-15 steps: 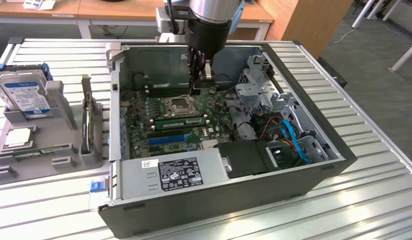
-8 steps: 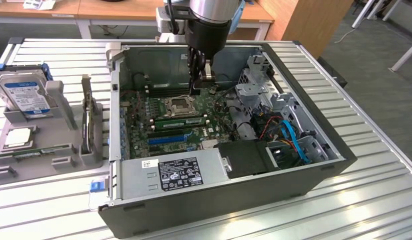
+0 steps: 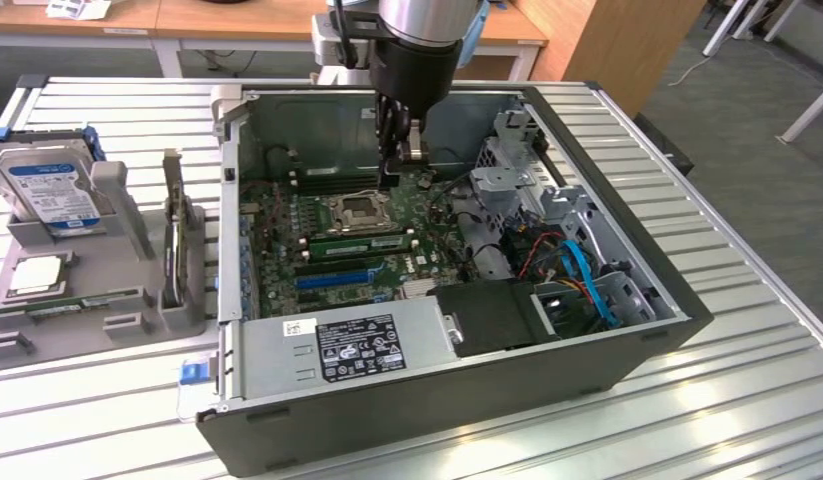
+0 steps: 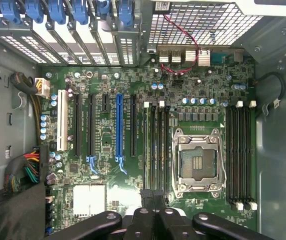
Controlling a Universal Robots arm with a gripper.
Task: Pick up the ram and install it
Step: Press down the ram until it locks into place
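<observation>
the ribbed metal table (image 3: 731,400) is gleaming, the computer case (image 3: 425,405) is looking matt, the gripper (image 4: 154,195) is showing smooth black.

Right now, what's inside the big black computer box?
A green circuit board with an empty silver chip socket. The grey metal power box covers part of it, hiding what's underneath.

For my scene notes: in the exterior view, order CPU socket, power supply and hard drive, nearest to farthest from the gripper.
1. CPU socket, on the board by the gripper.
2. Power supply, case's camera-side end.
3. Hard drive, outside, exterior view's left.
</observation>
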